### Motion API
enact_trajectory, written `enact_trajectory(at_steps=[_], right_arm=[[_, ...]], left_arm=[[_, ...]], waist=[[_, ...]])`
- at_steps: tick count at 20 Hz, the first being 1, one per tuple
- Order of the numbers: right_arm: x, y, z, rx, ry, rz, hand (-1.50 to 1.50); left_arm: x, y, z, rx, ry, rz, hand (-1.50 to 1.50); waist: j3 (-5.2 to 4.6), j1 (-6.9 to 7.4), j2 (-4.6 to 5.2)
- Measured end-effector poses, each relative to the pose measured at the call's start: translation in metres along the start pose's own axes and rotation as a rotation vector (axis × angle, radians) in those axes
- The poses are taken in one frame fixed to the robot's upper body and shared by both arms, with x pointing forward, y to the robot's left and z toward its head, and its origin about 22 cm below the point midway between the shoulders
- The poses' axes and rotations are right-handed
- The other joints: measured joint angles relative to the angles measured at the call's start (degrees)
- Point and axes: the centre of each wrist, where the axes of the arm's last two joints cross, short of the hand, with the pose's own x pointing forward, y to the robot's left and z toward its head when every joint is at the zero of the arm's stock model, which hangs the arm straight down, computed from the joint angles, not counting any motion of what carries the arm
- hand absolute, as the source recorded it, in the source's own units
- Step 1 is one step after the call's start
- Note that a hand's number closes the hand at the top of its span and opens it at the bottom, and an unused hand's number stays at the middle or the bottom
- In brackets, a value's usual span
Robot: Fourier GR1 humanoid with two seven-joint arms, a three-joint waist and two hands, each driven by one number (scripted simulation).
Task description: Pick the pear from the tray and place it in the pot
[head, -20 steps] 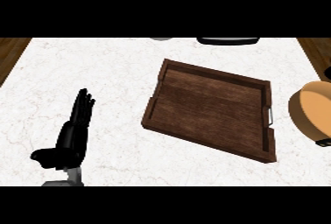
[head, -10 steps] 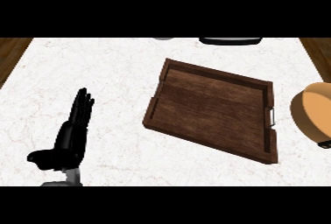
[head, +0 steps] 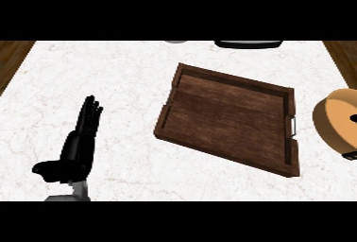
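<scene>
Fingers point(head: 89, 113) straight, L hand point(head: 72, 158) unmoved; pot point(head: 337, 118) slightly more in view

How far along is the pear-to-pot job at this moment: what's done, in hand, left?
Done, apparently: the wooden tray holds no pear, so the pick looks made. In hand: nothing visible; the left hand rests open at the view's left, and the right hand is almost out of view. Left: unclear, since the pot is cut off at the right edge and no pear shows in its visible part.
</scene>
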Motion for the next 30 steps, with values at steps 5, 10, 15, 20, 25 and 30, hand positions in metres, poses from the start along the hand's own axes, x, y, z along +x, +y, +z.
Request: enact_trajectory(at_steps=[5,10,15,20,25,30], right_arm=[[0.003,-0.018,0.000,-0.132,-0.096,-0.317,-1.50],[-0.012,-0.032,-0.004,-0.236,-0.104,-0.598,-1.50],[-0.051,-0.044,-0.012,-0.304,-0.077,-0.733,-1.50],[-0.096,-0.048,-0.018,-0.353,-0.085,-0.790,-1.50],[-0.137,-0.056,-0.012,-0.391,-0.112,-0.820,-1.50],[-0.169,-0.078,-0.012,-0.408,-0.117,-0.823,-1.50]], left_arm=[[-0.001,0.000,0.000,0.003,0.005,-0.003,0.00],[0.002,0.001,-0.002,0.009,0.003,0.002,0.00],[0.003,0.007,0.003,0.005,0.003,0.001,0.00],[0.003,0.008,0.003,0.002,0.002,0.000,0.00],[0.002,0.006,0.000,0.006,0.005,-0.004,0.00],[0.001,0.006,0.000,0.006,0.002,0.001,0.00]], waist=[[0.06,-0.48,-0.18],[0.03,-0.66,-0.23],[-0.02,-0.50,-0.22],[-0.03,-0.39,-0.17],[-0.05,-0.47,-0.18],[-0.07,-0.44,-0.17]])
